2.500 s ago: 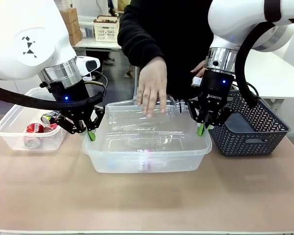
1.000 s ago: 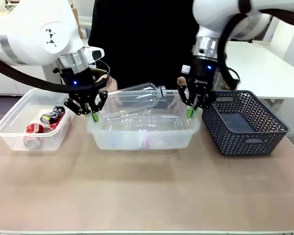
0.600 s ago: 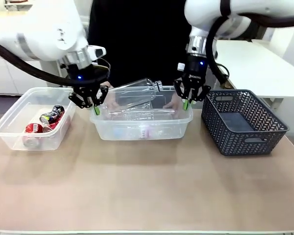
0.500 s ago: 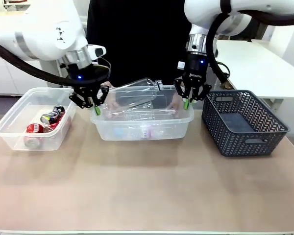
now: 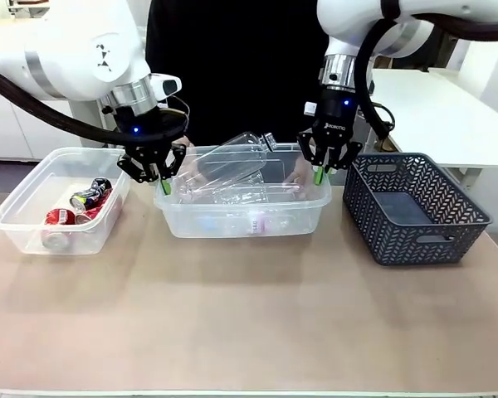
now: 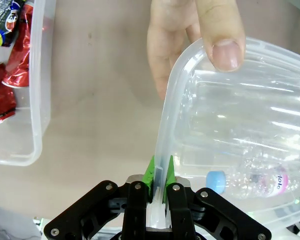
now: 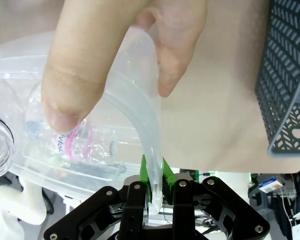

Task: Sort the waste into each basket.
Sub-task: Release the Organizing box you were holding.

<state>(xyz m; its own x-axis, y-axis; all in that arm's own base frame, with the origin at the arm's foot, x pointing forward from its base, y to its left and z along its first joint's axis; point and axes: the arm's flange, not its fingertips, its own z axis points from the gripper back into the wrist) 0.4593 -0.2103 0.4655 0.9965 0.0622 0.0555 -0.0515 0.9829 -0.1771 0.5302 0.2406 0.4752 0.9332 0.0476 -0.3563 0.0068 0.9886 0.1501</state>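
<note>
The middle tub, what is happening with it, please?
Both arms hold the middle tub by its rim: the left gripper is shut on one end, the right gripper on the other. A person's hands grip the far corners too. Clear bottles lie inside it. The left tub holds cans, and a grey basket stands at the right.

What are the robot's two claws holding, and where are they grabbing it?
Both hold the clear tub of bottles by its rim: the left gripper pinches one end's rim, the right gripper the other end's. The person's hands hold its rim too.
</note>
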